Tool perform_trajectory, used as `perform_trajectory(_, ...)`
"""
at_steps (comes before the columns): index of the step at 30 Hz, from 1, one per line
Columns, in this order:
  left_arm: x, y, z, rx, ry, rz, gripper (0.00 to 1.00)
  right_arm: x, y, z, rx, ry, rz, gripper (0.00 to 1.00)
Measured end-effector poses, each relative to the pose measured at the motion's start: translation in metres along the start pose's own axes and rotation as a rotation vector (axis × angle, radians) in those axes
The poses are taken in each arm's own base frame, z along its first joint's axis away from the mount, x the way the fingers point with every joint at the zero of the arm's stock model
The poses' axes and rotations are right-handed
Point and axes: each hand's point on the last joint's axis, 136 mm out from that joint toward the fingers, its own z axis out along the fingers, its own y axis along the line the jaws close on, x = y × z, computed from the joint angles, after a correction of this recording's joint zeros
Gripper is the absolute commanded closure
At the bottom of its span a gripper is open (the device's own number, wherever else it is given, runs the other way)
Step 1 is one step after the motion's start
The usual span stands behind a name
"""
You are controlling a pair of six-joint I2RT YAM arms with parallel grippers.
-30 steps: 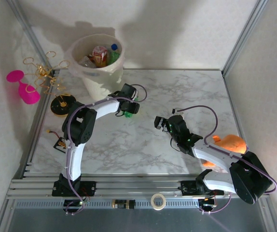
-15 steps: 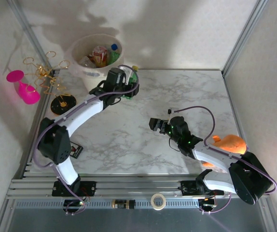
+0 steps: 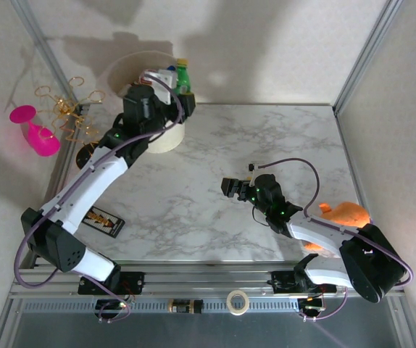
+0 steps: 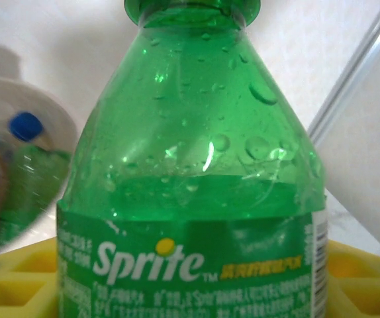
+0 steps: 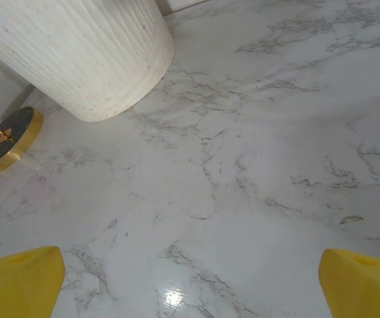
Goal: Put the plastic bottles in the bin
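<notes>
Marble tabletop (image 3: 193, 203) between pale walls (image 3: 266, 43); left gripper (image 3: 173, 80) pinches green bottle (image 4: 190, 165) near bin (image 3: 166, 136), right gripper (image 3: 230, 187) spread.

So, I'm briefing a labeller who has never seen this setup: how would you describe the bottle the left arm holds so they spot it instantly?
Find the big cream-white bin at the far left corner of the marble table. By its right rim the left tool grips a green bottle. Unlike the blue-capped bottle inside the bin, it carries a Sprite label and a yellowish cap.
</notes>
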Motion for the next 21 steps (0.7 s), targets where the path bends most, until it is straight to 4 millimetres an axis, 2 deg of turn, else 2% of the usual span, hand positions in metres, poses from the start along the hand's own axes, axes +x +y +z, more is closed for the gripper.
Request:
perform_trajectory(5,-0.042,0.060,-0.007,-0.122,-0.090,-0.049,1.00,0.000,0.000,0.000,0.001,0.000,0.000,0.01)
perform_trajectory(8,-0.057,0.094,-0.008,-0.197,-0.117,-0.068,1.00,-0.001,0.000,-0.001,0.003,-0.001,0.000,0.01)
perform_trajectory(15,-0.065,0.158,0.008,-0.365,-0.107,-0.089,1.00,-0.009,0.002,-0.009,-0.006,-0.029,0.003,0.01)
perform_trajectory(21,-0.051,0.213,0.040,-0.493,-0.042,-0.114,1.00,-0.009,0.002,-0.014,-0.004,-0.030,0.003,0.01)
